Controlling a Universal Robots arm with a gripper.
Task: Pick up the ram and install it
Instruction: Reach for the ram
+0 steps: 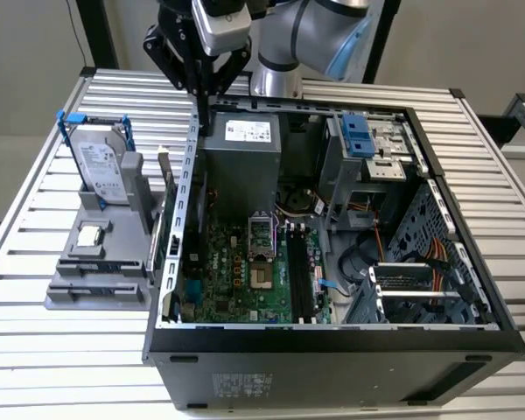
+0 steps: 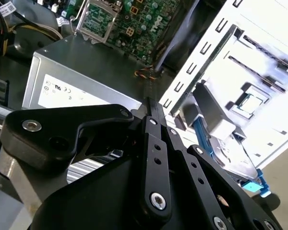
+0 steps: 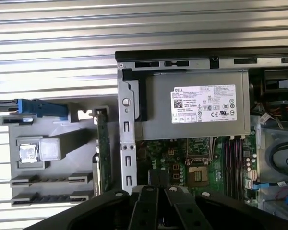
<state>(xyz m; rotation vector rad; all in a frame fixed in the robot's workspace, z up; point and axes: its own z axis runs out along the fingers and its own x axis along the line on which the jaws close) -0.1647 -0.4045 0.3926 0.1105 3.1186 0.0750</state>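
One ram (image 3: 102, 148), one end obscured

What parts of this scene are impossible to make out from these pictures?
In the exterior view the top edge cuts off the upper part of the tool.
In the first wrist view the ram stands nearly edge-on, chips unseen; the tool covers one end.
Memory slots: latches too small in the exterior view.
Grey holder: washed out by glare in the second wrist view.

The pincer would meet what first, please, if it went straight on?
The pincer would probably first meet the power supply, near the case wall, though depth is unclear.
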